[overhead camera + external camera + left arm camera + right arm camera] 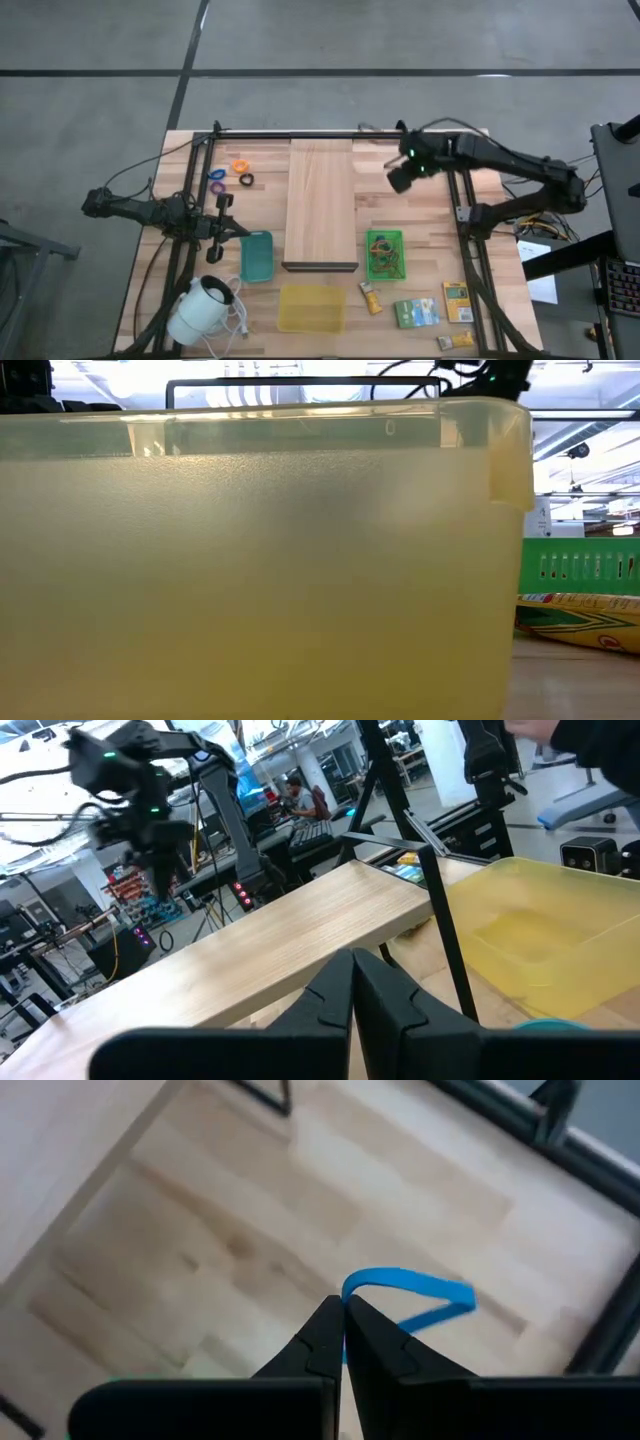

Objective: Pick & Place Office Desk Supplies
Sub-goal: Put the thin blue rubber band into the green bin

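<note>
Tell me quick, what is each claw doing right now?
Left gripper: shut, holding nothing.
Right gripper: shut on a blue rubber band, raised above the table.

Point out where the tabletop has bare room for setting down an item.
Bare wood lies between the wooden board and the right frame rail, above the green bin, under the right gripper pinching a blue rubber band. Crowded: the near edge, with the yellow bin and packets.

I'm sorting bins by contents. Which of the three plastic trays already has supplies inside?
The green tray, right of the wooden board, holds a tangle of rubber bands. The teal tray and yellow tray look bare.
</note>
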You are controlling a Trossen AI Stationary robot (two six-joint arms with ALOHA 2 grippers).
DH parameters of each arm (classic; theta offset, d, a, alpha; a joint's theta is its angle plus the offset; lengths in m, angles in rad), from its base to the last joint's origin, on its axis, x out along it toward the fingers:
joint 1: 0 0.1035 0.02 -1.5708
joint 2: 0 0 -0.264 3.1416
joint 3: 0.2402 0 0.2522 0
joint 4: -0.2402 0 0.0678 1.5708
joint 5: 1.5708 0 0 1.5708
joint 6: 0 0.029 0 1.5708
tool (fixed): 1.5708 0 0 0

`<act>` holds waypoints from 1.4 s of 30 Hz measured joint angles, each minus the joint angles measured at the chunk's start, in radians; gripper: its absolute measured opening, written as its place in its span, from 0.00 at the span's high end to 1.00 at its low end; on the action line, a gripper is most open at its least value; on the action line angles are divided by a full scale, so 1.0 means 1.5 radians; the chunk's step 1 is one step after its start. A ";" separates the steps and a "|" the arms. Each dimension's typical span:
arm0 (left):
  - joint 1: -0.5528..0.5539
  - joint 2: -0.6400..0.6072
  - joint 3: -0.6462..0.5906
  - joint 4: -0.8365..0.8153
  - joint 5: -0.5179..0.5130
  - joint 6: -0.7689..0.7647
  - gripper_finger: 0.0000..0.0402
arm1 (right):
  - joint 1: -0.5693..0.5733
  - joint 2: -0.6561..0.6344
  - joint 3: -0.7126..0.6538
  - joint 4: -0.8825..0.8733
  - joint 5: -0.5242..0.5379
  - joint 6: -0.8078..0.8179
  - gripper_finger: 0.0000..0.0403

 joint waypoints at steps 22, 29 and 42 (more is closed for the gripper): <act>0.000 0.000 0.000 0.000 0.000 0.000 0.97 | 0.439 -0.010 -0.163 0.194 0.008 0.028 0.98; 0.000 0.000 0.000 0.000 0.000 0.000 0.97 | 0.463 0.054 -0.163 0.203 0.008 0.028 0.98; -0.001 0.000 0.000 0.000 0.000 0.000 0.97 | 0.462 0.188 -0.160 0.215 -0.103 -0.034 0.98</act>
